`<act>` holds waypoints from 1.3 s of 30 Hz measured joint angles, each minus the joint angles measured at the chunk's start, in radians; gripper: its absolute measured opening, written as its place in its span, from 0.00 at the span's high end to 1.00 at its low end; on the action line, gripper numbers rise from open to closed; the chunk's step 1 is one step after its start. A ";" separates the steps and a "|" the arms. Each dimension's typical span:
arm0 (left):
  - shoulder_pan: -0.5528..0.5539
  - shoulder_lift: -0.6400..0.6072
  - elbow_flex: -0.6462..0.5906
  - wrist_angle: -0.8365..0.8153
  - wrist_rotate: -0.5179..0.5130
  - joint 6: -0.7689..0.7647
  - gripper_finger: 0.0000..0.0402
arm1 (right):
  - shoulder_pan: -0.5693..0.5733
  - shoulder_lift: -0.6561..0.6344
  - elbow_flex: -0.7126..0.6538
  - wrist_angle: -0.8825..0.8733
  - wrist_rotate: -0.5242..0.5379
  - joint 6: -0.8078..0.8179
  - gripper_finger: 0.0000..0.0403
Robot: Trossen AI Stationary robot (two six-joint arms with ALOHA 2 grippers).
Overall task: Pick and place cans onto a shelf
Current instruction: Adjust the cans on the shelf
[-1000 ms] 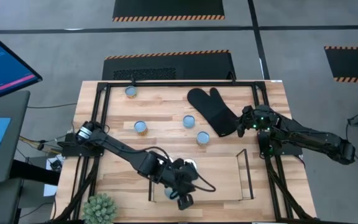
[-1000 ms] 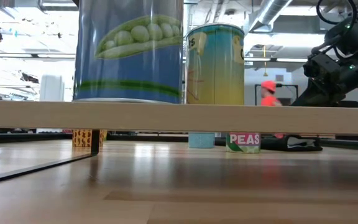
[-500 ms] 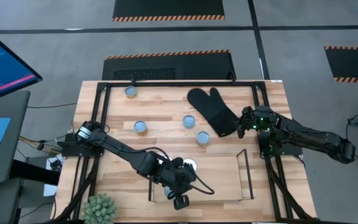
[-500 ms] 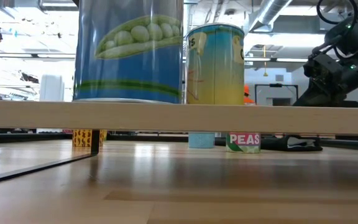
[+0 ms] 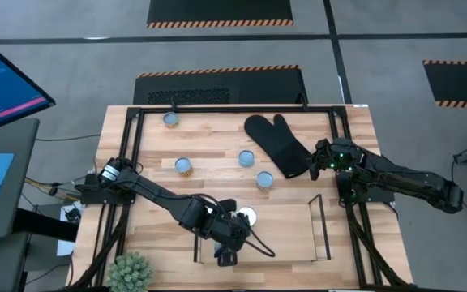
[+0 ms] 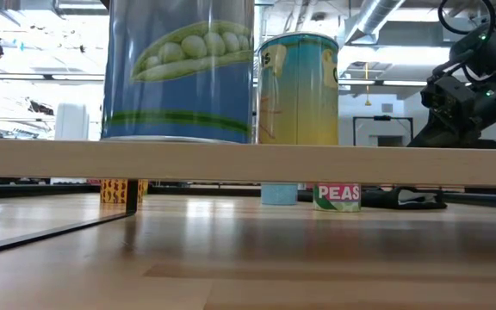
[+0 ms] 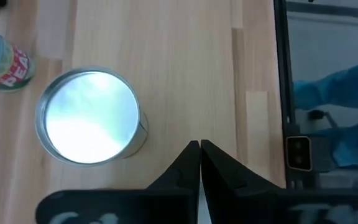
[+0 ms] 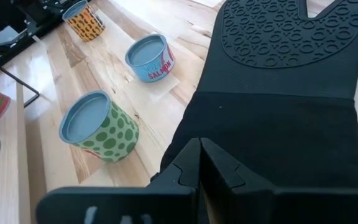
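Our left gripper (image 7: 199, 146), jaws closed and empty, probably should lift clear of the shelved silver-topped can (image 7: 89, 116); right gripper (image 8: 199, 144) closed, waiting over the mitt (image 8: 284, 93).

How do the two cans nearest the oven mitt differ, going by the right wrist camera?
The green-spotted can has a green label with darker dots, while the salmon can has a light blue label with red lettering. The green-spotted can sits nearer the right claw; the salmon can stands farther off. The salmon can is closer to the oven mitt edge. Both stand upright on the table, with blue-grey tops, untouched.
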 joint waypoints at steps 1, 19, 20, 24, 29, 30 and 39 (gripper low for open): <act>0.000 0.000 0.000 -0.004 0.004 0.010 1.00 | 0.000 0.000 0.000 0.000 0.000 0.000 0.92; 0.013 0.000 0.007 0.103 0.131 0.035 1.00 | 0.000 0.000 0.000 0.000 0.004 0.000 0.92; 0.015 0.000 0.012 0.104 0.139 0.019 1.00 | 0.000 0.000 0.000 0.000 0.004 0.000 0.92; 0.017 0.000 0.062 0.063 0.043 -0.103 1.00 | 0.000 0.000 0.000 0.000 0.004 0.000 0.92; -0.039 -0.003 0.159 -0.005 -0.250 -0.171 1.00 | 0.000 0.000 0.000 0.000 0.004 0.000 0.92; -0.050 -0.003 0.168 -0.004 -0.274 -0.185 1.00 | 0.000 0.000 0.000 0.000 0.003 0.000 0.92; -0.114 0.090 0.179 0.230 -0.138 -0.147 1.00 | 0.000 0.000 0.000 -0.012 0.001 0.000 0.92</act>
